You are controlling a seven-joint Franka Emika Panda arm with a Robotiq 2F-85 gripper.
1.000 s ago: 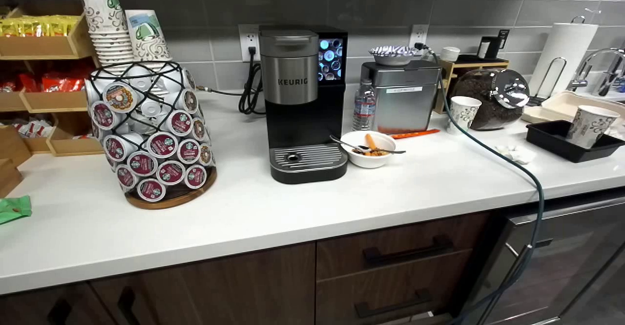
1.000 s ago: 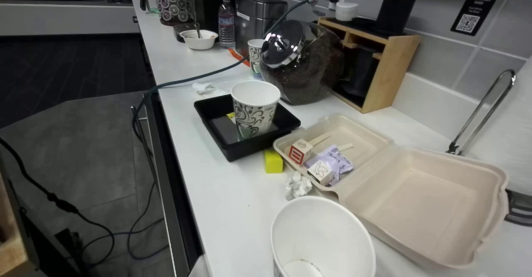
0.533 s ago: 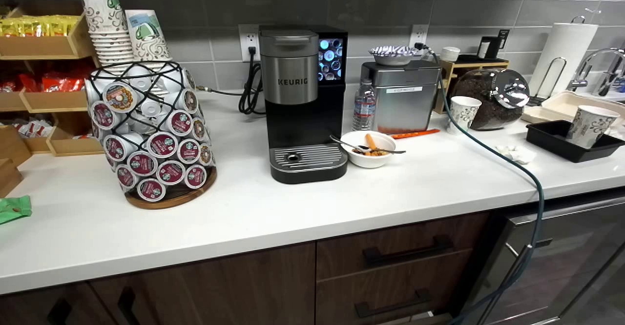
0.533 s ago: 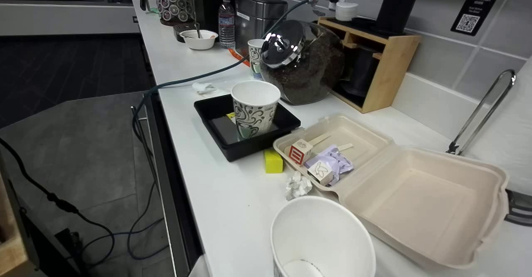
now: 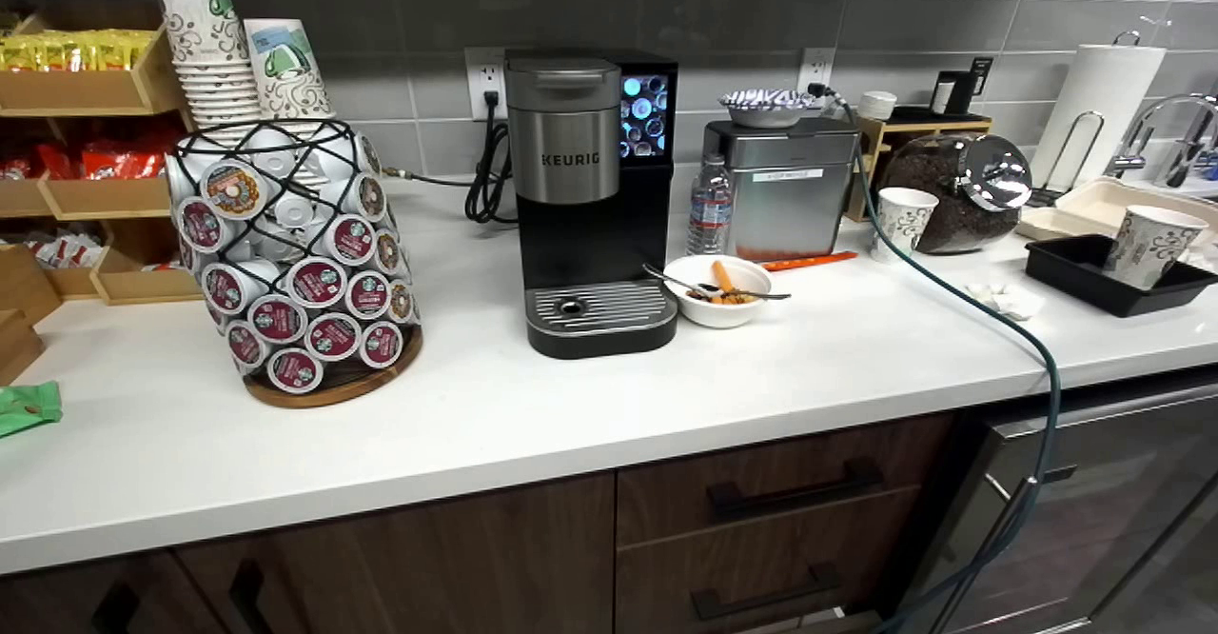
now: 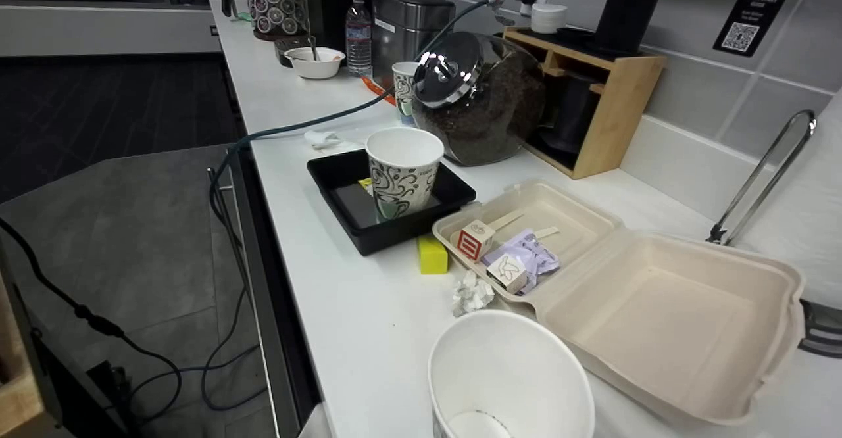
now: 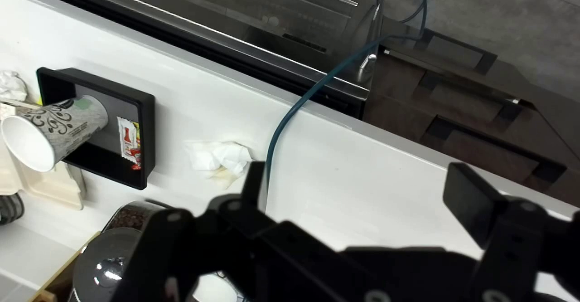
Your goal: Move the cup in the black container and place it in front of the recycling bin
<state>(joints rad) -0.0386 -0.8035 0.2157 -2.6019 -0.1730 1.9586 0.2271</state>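
Observation:
The cup is a white paper cup with a dark swirl print. It stands upright in the black container and shows in both exterior views [image 5: 1153, 246] [image 6: 402, 181] and at the left of the wrist view [image 7: 68, 125]. The black container is a shallow rectangular tray [image 5: 1070, 277] [image 6: 395, 234] that also shows in the wrist view [image 7: 147, 129]. A small wrapped candy [image 7: 129, 138] lies in it. My gripper [image 7: 358, 188] is open and empty over the white counter, away from the cup. It is out of both exterior views. I see no recycling bin.
A teal cable [image 5: 990, 306] crosses the counter between tray and coffee machine [image 5: 599, 215]. Crumpled paper [image 7: 219, 157], a coffee-bean jar [image 6: 483, 102], a second printed cup [image 5: 902, 220], an open takeout box [image 6: 658, 313] and a near white cup [image 6: 513, 372] stand around.

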